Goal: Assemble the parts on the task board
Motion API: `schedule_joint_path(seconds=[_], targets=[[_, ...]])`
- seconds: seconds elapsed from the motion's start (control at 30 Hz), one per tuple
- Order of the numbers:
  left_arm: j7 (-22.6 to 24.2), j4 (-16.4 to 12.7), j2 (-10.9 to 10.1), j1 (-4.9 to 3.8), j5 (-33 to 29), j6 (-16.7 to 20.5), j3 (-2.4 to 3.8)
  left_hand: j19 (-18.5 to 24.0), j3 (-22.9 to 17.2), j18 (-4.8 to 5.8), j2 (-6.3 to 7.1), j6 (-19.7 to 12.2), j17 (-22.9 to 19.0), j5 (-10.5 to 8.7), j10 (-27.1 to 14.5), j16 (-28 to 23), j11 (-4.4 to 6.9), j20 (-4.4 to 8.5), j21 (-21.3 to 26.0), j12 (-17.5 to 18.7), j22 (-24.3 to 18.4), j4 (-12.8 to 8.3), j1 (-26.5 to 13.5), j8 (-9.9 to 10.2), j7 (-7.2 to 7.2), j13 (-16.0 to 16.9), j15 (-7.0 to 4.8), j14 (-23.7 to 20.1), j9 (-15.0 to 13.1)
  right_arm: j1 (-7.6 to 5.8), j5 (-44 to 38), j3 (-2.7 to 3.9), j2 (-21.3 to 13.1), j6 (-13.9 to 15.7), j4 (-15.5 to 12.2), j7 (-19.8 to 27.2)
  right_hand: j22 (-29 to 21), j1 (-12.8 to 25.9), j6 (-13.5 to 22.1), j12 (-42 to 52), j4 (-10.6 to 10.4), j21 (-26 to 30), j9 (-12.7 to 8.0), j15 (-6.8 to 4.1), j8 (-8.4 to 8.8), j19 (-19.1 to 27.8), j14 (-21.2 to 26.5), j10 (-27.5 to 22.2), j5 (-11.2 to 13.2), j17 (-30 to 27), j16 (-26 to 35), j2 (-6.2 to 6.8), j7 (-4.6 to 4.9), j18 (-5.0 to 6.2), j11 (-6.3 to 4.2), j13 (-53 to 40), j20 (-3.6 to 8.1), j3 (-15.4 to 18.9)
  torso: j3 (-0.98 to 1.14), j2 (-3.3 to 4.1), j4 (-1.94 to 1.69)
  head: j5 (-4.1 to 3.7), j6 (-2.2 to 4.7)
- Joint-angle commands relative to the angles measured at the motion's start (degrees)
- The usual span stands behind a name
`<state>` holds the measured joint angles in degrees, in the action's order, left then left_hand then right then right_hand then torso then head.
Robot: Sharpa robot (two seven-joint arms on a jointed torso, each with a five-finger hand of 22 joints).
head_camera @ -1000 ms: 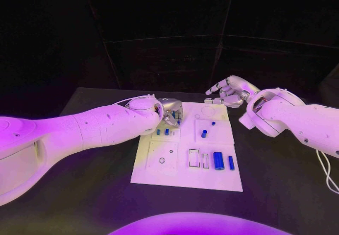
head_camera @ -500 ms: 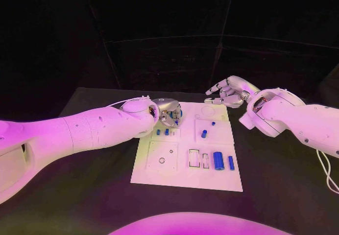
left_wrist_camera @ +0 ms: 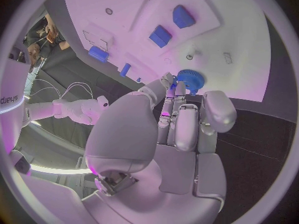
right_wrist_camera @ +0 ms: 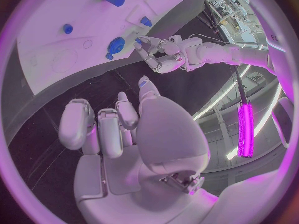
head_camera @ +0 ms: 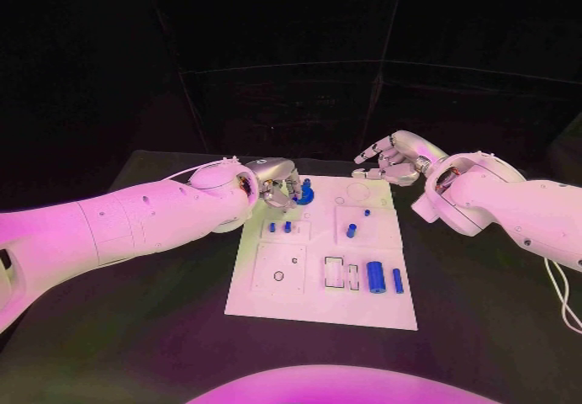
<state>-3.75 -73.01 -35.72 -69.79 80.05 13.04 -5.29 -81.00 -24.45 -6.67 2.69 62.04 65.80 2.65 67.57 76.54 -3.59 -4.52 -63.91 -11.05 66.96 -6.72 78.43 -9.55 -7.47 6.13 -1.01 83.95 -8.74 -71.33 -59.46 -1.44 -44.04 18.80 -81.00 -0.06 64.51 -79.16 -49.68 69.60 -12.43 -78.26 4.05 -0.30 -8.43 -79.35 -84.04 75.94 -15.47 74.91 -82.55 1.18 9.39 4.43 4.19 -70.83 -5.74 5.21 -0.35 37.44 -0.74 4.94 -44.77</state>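
Note:
The white task board (head_camera: 318, 290) lies in the middle of the black table. My left hand (head_camera: 277, 183) hovers over the board's far left corner and a round blue toothed part (head_camera: 306, 195) lies beside its fingertips. That part (left_wrist_camera: 189, 79) sits on the board (left_wrist_camera: 243, 45) in the left wrist view, and the right wrist view shows the same part (right_wrist_camera: 115, 46) beside my left hand (right_wrist_camera: 159, 52). My right hand (head_camera: 390, 160) hangs open past the board's far right corner, holding nothing; its fingers (right_wrist_camera: 118, 119) are spread.
On the board also lie two small blue blocks (head_camera: 279, 226), a blue peg (head_camera: 351, 229), a tiny blue piece (head_camera: 367, 212), a thick blue cylinder (head_camera: 376, 276) and a thin one (head_camera: 397, 280). Black table (head_camera: 145, 337) surrounds the board.
My left hand has drawn back a little toward the board's far left corner, and the blue toothed part now shows beside its fingertips. The right hand has stayed put.

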Motion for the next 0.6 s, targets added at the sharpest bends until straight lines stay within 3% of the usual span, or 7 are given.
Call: schedule_joint_path(seconds=[0.03, 0.6], targets=[[-0.23, -0.24, -0.59, -0.06, -1.71, -0.46, 0.11, -0.37, -0.4, 0.81, 0.12, 0.45, -0.09, 0.1, 0.38, 0.14, -0.04, -0.04, -0.24, 0.41, 0.1, 0.07, -0.61, 0.26, -0.03, -0.07, -0.11, 0.58, 0.11, -0.07, 0.11, 0.03, -0.03, -0.25, -0.01, 0.45, 0.0, -0.03, 0.45, 0.1, -0.19, 0.23, -0.03, -0.01, -0.28, 0.44, -3.37, -0.28, -0.12, 3.85, 0.16, -0.25, -0.03, 0.45, 0.06, -0.07, 0.06, 0.3, 0.04, -0.01, 0.08, 0.11, -0.04], [-1.81, 0.28, -1.8, -0.03, -2.05, -5.92, 0.12, -0.39, -0.65, 0.86, 0.66, 0.45, -0.32, 0.09, 0.51, 0.08, -0.08, -0.09, -0.45, 1.02, 0.36, 0.0, -1.1, 0.63, -0.01, -0.25, -0.05, 0.52, 0.3, -0.01, 0.11, 0.03, -0.07, -0.37, 0.06, 0.44, 0.0, -0.03, 0.45, 0.1, -0.19, 0.23, -0.03, -0.01, -0.28, 0.44, -3.37, -0.28, -0.12, 3.85, 0.16, -0.25, -0.03, 0.45, 0.06, -0.07, 0.06, 0.3, 0.02, 0.03, 0.13, 0.18, -0.23]])
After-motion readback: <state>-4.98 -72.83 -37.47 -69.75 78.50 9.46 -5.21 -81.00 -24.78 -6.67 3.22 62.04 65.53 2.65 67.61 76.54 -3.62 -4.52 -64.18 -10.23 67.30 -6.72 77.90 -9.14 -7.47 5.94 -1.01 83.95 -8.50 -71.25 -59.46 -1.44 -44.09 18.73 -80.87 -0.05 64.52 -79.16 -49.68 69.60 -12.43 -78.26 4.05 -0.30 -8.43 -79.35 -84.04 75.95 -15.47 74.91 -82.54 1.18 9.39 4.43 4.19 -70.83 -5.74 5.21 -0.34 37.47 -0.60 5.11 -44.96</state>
